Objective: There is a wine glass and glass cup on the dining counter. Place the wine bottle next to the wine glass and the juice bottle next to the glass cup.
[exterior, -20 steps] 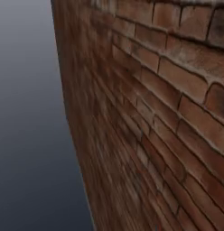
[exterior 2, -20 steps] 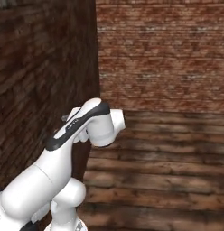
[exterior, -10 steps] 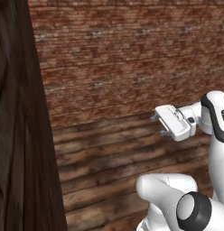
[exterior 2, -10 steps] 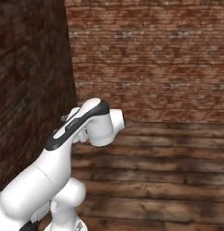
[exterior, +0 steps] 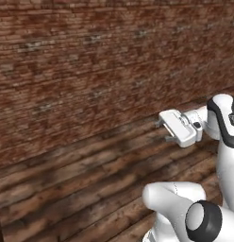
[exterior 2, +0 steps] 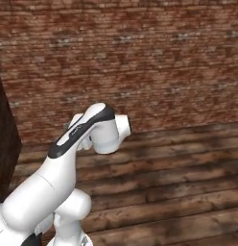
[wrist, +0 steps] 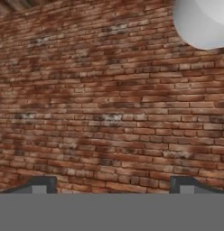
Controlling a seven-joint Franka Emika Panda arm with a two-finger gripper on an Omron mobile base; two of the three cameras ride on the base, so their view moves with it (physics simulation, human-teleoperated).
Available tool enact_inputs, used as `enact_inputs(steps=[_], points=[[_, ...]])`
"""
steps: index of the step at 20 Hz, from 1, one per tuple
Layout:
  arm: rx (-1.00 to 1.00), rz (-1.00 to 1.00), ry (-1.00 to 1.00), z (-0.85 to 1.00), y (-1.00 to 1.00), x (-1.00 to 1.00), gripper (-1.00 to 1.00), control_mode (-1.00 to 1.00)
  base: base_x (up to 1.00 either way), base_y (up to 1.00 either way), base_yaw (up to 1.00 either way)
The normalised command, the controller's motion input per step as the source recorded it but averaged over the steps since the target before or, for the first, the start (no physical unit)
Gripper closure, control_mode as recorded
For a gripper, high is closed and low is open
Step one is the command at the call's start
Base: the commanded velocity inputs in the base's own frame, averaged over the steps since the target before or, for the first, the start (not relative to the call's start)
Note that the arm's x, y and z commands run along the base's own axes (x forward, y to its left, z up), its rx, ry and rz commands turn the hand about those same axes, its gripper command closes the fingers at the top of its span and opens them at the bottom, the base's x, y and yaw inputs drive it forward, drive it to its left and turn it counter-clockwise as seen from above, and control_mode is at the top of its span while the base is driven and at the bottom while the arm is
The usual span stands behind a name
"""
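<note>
arm (exterior: 185,212): nearest to me, its white links rise at the lower right of my left base view and the lower left of my right base view, elbow bent, forearm reaching forward
gripper (exterior: 162,131): I see it held level above the floor at the end of the white hand in the left base view, pointing left toward the wall; in the hand view the two dark fingertips (wrist: 41,184) stand far apart at the bottom, so I read it as spread, with nothing between them
floor (exterior 2: 178,182): dark wooden planks run under the arm and out to the foot of the wall
wall (exterior: 90,61): red-brown brick, it spans the back of both base views and meets the planks along a straight line; the hand view faces it square on
dark panel (exterior 2: 5,144): a near-black upright surface stands at the left edge of my right base view, beside the wall
task things: I cannot place any bottle, glass or counter from these views
</note>
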Motion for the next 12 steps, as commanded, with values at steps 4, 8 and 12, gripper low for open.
enact_inputs(steps=[4, 8, 12], points=[[0.00, 0.00, 0.00, 0.00, 0.00, 0.00, -1.00, 1.00, 0.66, -0.25, -0.58], [0.00, 0.00, 0.00, 0.00, 0.00, 0.00, -1.00, 1.00, 0.63, -0.03, -0.60], [0.00, 0.00, 0.00, 0.00, 0.00, 0.00, -1.00, 1.00, 0.64, 0.00, -0.58]])
